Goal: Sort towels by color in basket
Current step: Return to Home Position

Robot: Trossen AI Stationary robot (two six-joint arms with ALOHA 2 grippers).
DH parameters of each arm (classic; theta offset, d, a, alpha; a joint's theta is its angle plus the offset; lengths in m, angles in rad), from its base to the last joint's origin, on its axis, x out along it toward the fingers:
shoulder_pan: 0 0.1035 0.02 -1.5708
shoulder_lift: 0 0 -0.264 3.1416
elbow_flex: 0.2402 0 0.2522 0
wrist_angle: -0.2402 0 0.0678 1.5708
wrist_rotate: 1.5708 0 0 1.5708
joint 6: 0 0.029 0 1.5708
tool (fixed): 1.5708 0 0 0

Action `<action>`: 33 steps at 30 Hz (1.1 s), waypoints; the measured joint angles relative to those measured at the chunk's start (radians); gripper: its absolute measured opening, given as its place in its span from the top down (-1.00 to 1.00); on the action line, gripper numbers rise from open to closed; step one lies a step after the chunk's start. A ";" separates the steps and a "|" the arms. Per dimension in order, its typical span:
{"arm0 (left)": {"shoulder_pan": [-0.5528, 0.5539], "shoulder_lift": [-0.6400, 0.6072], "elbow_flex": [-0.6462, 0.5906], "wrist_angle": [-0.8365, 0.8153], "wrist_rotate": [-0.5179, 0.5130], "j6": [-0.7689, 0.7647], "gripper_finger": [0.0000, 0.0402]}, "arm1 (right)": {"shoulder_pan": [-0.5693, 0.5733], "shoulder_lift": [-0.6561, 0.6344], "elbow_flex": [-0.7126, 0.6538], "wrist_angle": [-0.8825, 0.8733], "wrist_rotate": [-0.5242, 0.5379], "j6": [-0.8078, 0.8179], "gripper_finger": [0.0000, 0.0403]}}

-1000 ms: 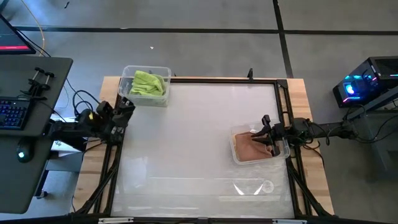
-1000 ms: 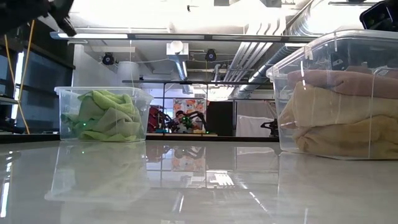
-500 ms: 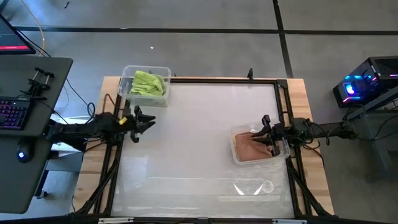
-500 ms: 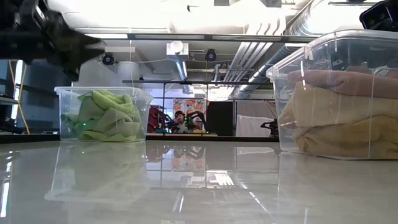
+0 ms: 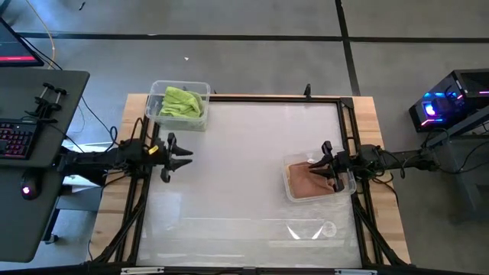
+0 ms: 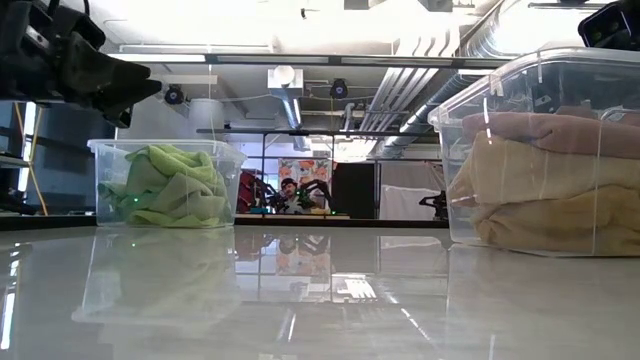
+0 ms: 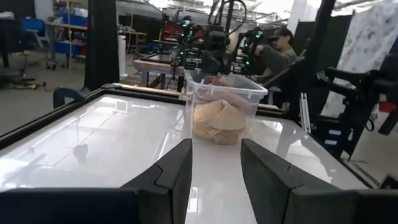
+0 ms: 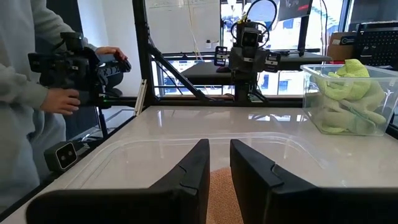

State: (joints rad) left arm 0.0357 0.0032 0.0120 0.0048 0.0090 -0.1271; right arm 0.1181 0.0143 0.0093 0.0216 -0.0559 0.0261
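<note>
Crumpled green towels fill the left bin, stacked tan-pink towels the right bin.

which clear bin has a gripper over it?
The clear plastic bin of brown towels, table's right: the right gripper hangs over it. The clear bin of green towels has none: the left gripper sits clear of it.

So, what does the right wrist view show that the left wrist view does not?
Only the right wrist view: green towels in the left bin, and a nearby person holding a control arm. Only the left wrist view: the right bin seen whole, with tan and pink towels. Both: white table, plus an open pincer: right pincer, left pincer.
</note>
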 joint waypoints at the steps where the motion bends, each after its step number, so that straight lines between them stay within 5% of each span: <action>1: -0.003 0.000 0.000 0.000 0.000 0.010 0.39 | 0.000 0.000 0.000 0.000 0.000 0.000 0.71; 33: -0.024 0.004 0.000 0.000 -0.005 0.016 0.39 | 0.000 0.000 0.000 0.000 0.000 0.000 0.71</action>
State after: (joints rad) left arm 0.0113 0.0073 0.0120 0.0048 0.0036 -0.1108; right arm 0.1181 0.0143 0.0093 0.0216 -0.0559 0.0261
